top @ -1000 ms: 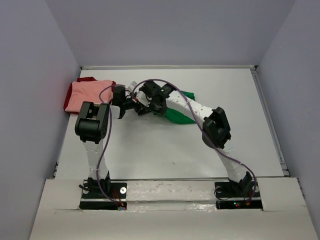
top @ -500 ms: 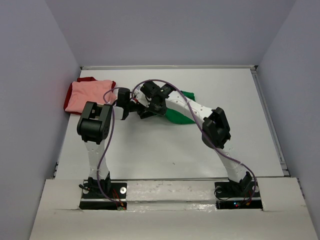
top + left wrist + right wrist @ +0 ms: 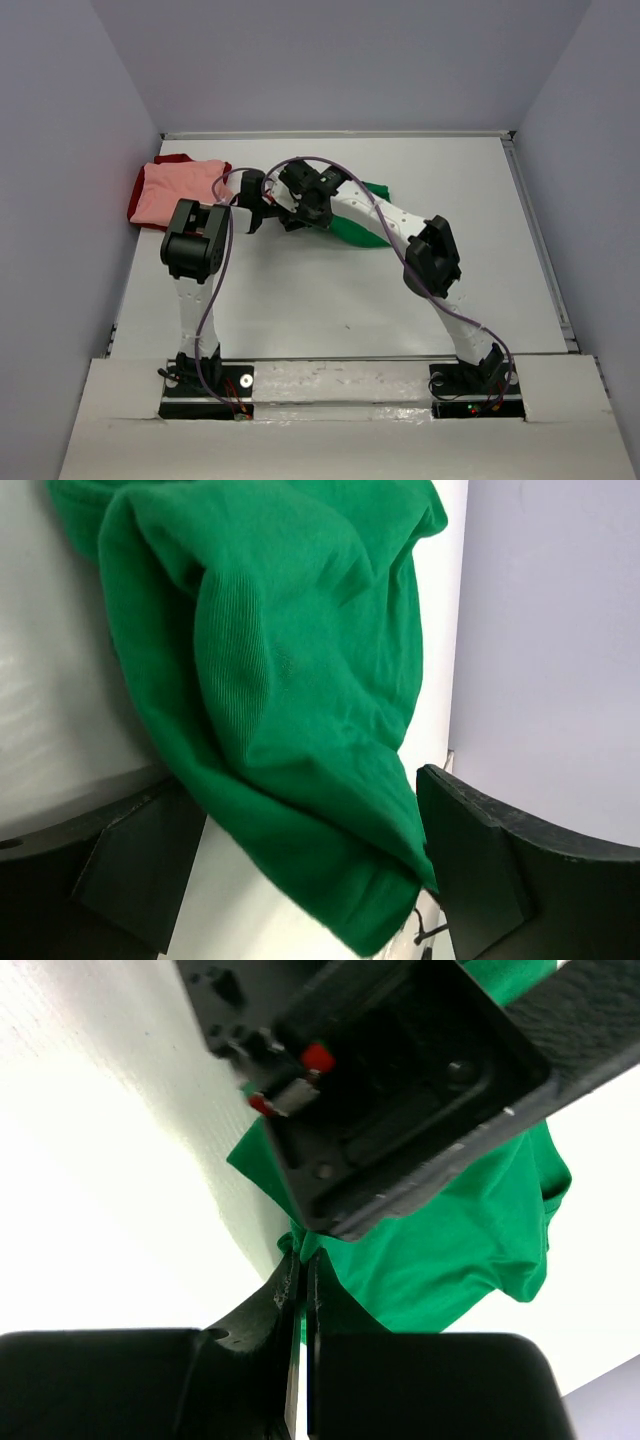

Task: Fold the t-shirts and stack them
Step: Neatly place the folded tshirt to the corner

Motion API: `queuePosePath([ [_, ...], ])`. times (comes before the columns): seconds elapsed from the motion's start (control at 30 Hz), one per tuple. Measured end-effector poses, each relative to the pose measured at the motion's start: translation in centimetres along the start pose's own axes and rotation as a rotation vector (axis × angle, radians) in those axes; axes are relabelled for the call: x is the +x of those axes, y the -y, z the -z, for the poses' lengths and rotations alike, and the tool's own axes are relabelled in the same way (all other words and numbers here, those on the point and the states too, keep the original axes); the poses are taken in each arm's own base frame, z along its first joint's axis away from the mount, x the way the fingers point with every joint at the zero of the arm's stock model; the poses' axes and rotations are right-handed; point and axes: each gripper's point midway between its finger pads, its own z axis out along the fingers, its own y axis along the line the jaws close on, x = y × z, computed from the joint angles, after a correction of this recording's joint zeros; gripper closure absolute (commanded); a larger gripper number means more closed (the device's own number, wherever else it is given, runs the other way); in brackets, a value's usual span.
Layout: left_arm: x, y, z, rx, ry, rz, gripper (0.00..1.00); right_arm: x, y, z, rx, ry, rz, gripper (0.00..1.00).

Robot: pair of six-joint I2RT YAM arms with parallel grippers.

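Near the middle of the tabletop's point(image 3: 300, 300) far half, the green t-shirt point(image 3: 355, 232) is being taken up for folding, with the salmon pink t-shirt point(image 3: 178, 190) already laid on the dark red t-shirt point(image 3: 172, 159) in the far left corner. An edge of green cloth is pinched in the right gripper point(image 3: 302, 1278), whose fingers are nearly closed, while the left gripper point(image 3: 300, 870) is held wide, cloth hanging unclamped between its jaws. Its closing on that cloth is judged to be needed next.
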Motion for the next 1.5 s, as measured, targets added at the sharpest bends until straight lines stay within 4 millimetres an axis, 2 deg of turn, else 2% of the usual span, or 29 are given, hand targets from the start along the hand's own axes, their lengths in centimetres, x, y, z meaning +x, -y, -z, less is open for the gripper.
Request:
queuePosePath([
  [0.37, -0.4, 0.3, -1.1, 0.01, -0.002, -0.018, 0.02, -0.1, -0.5, 0.1, 0.0, -0.004, 0.012, 1.0],
  [0.4, -0.4, 0.3, -1.1, 0.01, -0.002, -0.018, 0.07, -0.1, -0.4, 0.1, 0.002, -0.004, 0.012, 1.0],
  [0.43, -0.4, 0.3, -1.1, 0.009, -0.003, -0.022, 0.16, -0.1, -0.4, 0.1, 0.003, -0.005, 0.012, 1.0],
  [0.53, -0.3, -0.1, -1.3, -0.008, 0.0, -0.033, 0.35, -0.1, -0.4, 0.2, 0.005, -0.006, 0.012, 1.0],
  [0.57, -0.2, -0.4, -1.3, -0.02, 0.0, -0.032, 0.53, -0.1, -0.4, 0.2, 0.005, -0.007, 0.012, 1.0],
  [0.63, 0.1, -1.0, -1.4, -0.038, -0.006, -0.033, 0.74, -0.1, -0.4, 0.2, 0.006, -0.006, 0.012, 1.0],
  [0.73, 0.9, -2.0, -1.6, -0.059, -0.031, -0.005, 0.85, -0.1, -0.4, 0.1, 0.006, -0.005, 0.012, 1.0],
  [0.8, 1.3, -2.1, -1.7, -0.06, -0.045, -0.002, 0.98, 0.0, -0.4, 0.1, 0.003, -0.008, 0.013, 1.0],
  [0.9, 1.4, -2.0, -1.8, -0.059, -0.048, -0.011, 1.0, 0.1, -0.5, 0.1, 0.0, -0.015, 0.015, 1.0],
  [0.97, 1.3, -2.0, -1.8, -0.059, -0.049, -0.013, 1.0, 0.2, -0.6, 0.1, -0.001, -0.016, 0.015, 0.74],
  [1.0, 1.3, -2.0, -1.8, -0.059, -0.049, -0.015, 1.0, 0.2, -0.6, 0.0, -0.002, -0.016, 0.017, 0.53],
  [1.03, 1.3, -2.0, -1.8, -0.059, -0.049, -0.017, 1.0, 0.2, -0.6, 0.0, -0.004, -0.016, 0.019, 0.43],
  [1.1, 1.3, -2.0, -1.8, -0.06, -0.05, -0.024, 1.0, 0.2, -0.9, 0.3, -0.025, -0.01, 0.022, 0.01],
  [1.17, 1.2, -2.1, -1.8, -0.065, -0.053, -0.033, 1.0, 0.2, -1.4, 0.8, -0.053, 0.001, 0.021, 0.0],
  [1.3, 1.1, -2.2, -1.7, -0.077, -0.056, -0.06, 1.0, 0.3, -2.3, 3.7, -0.124, 0.053, 0.036, 0.0],
  [1.33, 1.0, -2.2, -1.6, -0.079, -0.057, -0.068, 1.0, 0.4, -1.8, 5.8, -0.123, 0.093, 0.028, 0.0],
  [1.37, 1.0, -2.3, -1.5, -0.086, -0.059, -0.073, 1.0, 0.4, -1.7, 6.4, -0.124, 0.104, 0.026, 0.0],
  [1.43, 0.8, -2.5, -1.1, -0.105, -0.061, -0.1, 1.0, 1.2, -0.5, 9.8, -0.081, 0.152, 0.011, 0.0],
  [1.47, 0.8, -2.6, -0.9, -0.115, -0.062, -0.113, 1.0, 1.8, 0.4, 10.9, -0.046, 0.171, -0.002, 0.08],
  [1.5, 0.6, -2.7, -0.7, -0.126, -0.062, -0.128, 1.0, 2.9, 1.5, 12.1, -0.001, 0.183, -0.018, 0.25],
])
